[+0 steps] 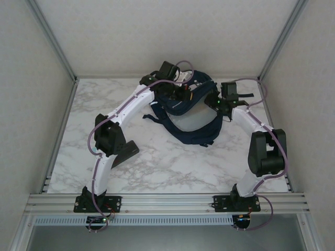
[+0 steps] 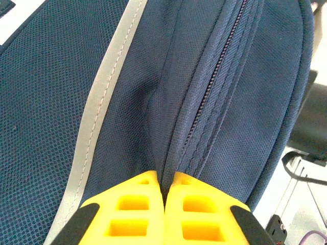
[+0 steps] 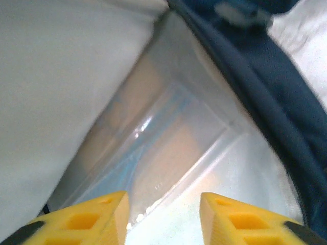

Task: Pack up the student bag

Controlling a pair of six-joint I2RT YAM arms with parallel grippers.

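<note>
The work surface is a table (image 1: 172,167) with a white marble-pattern top veined in grey. Three plain off-white wall panels enclose it: a back panel (image 1: 167,31), a left panel (image 1: 23,115) and a right panel (image 1: 314,104). All three have a fine, even texture.

Aluminium profile posts stand at the two rear corners, the left post (image 1: 52,39) and the right post (image 1: 282,39). A grooved aluminium rail (image 1: 167,201) spans the near edge of the table from side to side. Below the rail lies a narrow ribbed strip (image 1: 157,221), then a flat grey surface (image 1: 167,239).

Lighting is even and diffuse. Shadows on the tabletop are soft and faint.
</note>
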